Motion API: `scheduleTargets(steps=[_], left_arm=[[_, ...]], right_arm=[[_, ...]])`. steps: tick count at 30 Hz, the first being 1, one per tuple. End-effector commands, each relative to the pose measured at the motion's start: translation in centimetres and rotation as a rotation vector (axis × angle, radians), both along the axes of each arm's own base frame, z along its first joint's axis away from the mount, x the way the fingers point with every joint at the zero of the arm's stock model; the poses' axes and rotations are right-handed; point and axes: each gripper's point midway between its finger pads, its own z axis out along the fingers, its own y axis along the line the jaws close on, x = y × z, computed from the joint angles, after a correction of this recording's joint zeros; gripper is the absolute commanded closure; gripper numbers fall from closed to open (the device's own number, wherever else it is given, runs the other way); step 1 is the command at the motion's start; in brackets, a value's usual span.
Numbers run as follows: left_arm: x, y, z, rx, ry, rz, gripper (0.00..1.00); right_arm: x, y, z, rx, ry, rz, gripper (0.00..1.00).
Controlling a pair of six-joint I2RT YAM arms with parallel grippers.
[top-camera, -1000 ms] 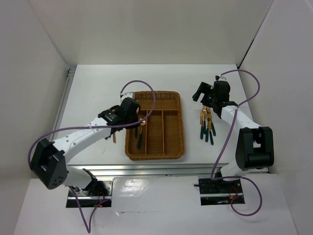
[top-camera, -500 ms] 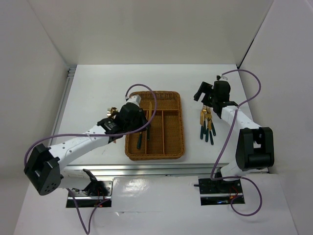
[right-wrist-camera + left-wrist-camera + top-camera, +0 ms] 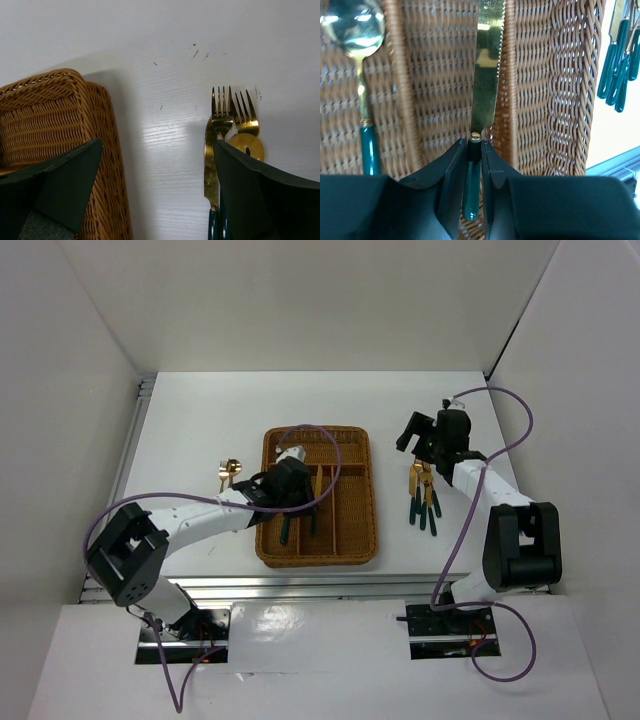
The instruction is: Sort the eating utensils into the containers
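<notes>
The brown wicker tray [image 3: 318,558] lies mid-table. My left gripper [image 3: 303,490] hangs over it, opening around the green handle of a gold-bladed knife [image 3: 487,75]. The blade points along the divider between two long slots, and the left gripper [image 3: 474,150] is just behind it. A spoon [image 3: 356,35] lies in the left slot. More utensils [image 3: 424,495] are piled right of the tray. My right gripper [image 3: 420,437] stands open above their heads. In the right wrist view the right gripper [image 3: 157,145] spans bare table, with two forks [image 3: 221,112] and a knife [image 3: 210,165] by its right finger.
Two gold utensils lie on the table left of the tray. The tray's crosswise slot [image 3: 315,443] is at its far end. White walls close in the table on three sides, and a metal rail [image 3: 133,440] runs along the left edge.
My left arm has swung right over the tray with the knife, from the left slot toward the middle divider, uncovering the utensils on the table. The right arm has barely moved.
</notes>
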Motion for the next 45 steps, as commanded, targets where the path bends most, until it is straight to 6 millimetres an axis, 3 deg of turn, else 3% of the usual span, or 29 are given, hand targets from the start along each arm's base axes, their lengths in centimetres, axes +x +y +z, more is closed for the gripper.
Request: scheduleTargets(steps=[1, 5, 11, 14, 19, 23, 24, 26, 30, 34, 37, 40, 44, 45], left_arm=[[1.9, -1.6, 1.7, -0.019, -0.05, -0.009, 0.68], [1.8, -2.2, 1.3, -0.016, -0.045, -0.033, 0.67], [1.7, -1.7, 0.9, 0.014, -0.045, -0.027, 0.57], [2.0, -1.5, 1.9, 0.014, -0.068, -0.027, 0.51], [3.0, -1.6, 6.4, 0.046, -0.179, -0.087, 0.34], [3.6, -0.2, 9.8, 0.077, -0.286, -0.107, 0.24], [4.0, 0.7, 11.0, 0.077, -0.319, -0.1, 0.23], [4.5, 2.0, 11.3, 0.075, -0.33, -0.076, 0.21], [5.9, 6.8, 10.1, 0.095, -0.285, 0.009, 0.2], [6.7, 14.2, 7.2, 0.154, -0.221, 0.172, 0.2], [7.0, 18.9, 6.4, 0.212, -0.215, 0.307, 0.21], [6.5, 22.4, 3.8, 0.244, -0.174, 0.397, 0.21], [6.4, 25.5, 1.7, 0.265, -0.122, 0.466, 0.25], [6.4, 25.5, 1.3, 0.27, -0.111, 0.465, 0.26]], right_arm=[[0.2, -0.2, 2.1, 0.006, -0.063, -0.009, 0.0], [0.2, 0.0, 2.1, 0.011, -0.063, -0.001, 0.0], [0.2, 0.0, 2.1, 0.011, -0.063, -0.001, 0.0], [0.2, 0.0, 2.1, 0.011, -0.063, -0.001, 0.0], [-0.5, 0.1, 1.8, 0.016, -0.053, 0.007, 0.0], [-1.2, 0.2, 1.7, 0.032, -0.035, -0.005, 0.0], [-1.7, 0.1, 1.4, 0.031, -0.022, -0.005, 0.02], [-2.1, 0.1, 1.1, 0.038, -0.009, -0.01, 0.03], [-2.4, 0.3, 1.3, 0.043, -0.007, -0.003, 0.08], [-2.4, 0.5, 1.2, 0.051, -0.01, 0.009, 0.08], [-1.7, 0.7, 2.0, 0.057, -0.032, 0.017, 0.08], [-0.9, 1.8, 2.3, 0.097, -0.042, 0.063, 0.08], [0.4, 2.6, 2.1, 0.128, -0.045, 0.094, 0.08], [0.6, 2.8, 2.7, 0.133, -0.056, 0.103, 0.08]])
